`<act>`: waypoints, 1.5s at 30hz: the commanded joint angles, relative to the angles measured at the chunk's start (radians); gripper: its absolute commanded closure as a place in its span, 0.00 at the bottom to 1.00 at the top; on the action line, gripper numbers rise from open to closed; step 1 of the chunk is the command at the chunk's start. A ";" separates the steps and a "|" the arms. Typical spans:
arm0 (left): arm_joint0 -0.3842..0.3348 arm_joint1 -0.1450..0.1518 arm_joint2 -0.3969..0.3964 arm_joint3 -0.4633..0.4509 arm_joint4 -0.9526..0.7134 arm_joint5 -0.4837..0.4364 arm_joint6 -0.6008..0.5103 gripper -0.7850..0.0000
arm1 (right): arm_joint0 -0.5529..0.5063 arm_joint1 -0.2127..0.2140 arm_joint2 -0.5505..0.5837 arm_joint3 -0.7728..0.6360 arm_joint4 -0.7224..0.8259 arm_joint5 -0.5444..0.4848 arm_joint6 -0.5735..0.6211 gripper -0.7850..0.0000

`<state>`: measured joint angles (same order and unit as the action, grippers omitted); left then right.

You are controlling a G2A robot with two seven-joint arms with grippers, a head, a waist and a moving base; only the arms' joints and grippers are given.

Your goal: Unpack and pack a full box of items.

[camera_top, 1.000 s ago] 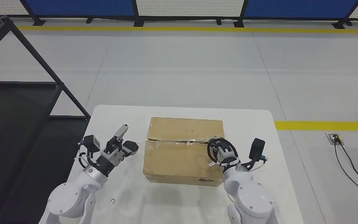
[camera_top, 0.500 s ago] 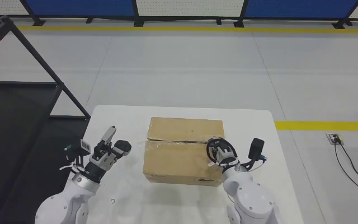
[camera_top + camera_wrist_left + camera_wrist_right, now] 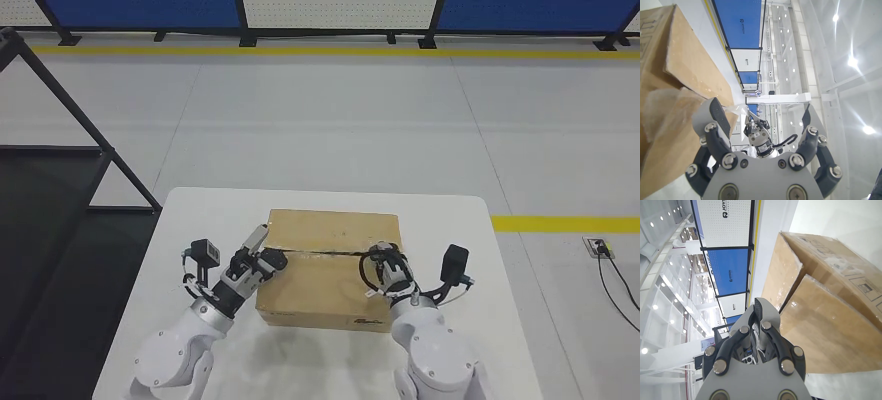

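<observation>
Box [image 3: 320,290] closed on the surface [image 3: 200,215], left gripper [image 3: 265,250] spread at one end of its taped seam [image 3: 320,252], right gripper [image 3: 385,262] pressed together at the other: best catch the flap edge [image 3: 685,86] squarely, lift slowly

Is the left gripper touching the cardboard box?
Cannot tell. In the left wrist view, one finger of the left gripper overlaps the cardboard box; neither contact nor gap shows plainly.
</observation>
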<state>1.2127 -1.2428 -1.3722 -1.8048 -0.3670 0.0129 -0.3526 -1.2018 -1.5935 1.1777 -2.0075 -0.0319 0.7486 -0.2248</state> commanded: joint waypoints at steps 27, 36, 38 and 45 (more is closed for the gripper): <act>-0.071 -0.013 0.027 0.091 0.052 0.019 0.087 0.00 | -0.020 -0.007 -0.006 -0.019 -0.061 0.010 0.009 1.00; -0.062 -0.014 0.013 0.095 0.057 0.002 0.091 0.00 | 0.005 -0.017 -0.014 0.034 -0.073 0.010 -0.032 1.00; -0.061 -0.014 0.012 0.095 0.057 -0.006 0.088 0.00 | 0.017 -0.021 -0.019 0.049 -0.078 0.011 -0.049 1.00; -0.053 -0.015 0.010 0.095 0.059 -0.023 0.073 0.00 | 0.032 -0.029 -0.027 0.063 -0.072 0.015 -0.055 0.73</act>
<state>1.1588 -1.2575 -1.3614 -1.7104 -0.3089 -0.0088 -0.2794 -1.1704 -1.6218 1.1509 -1.9430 -0.1023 0.7614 -0.2796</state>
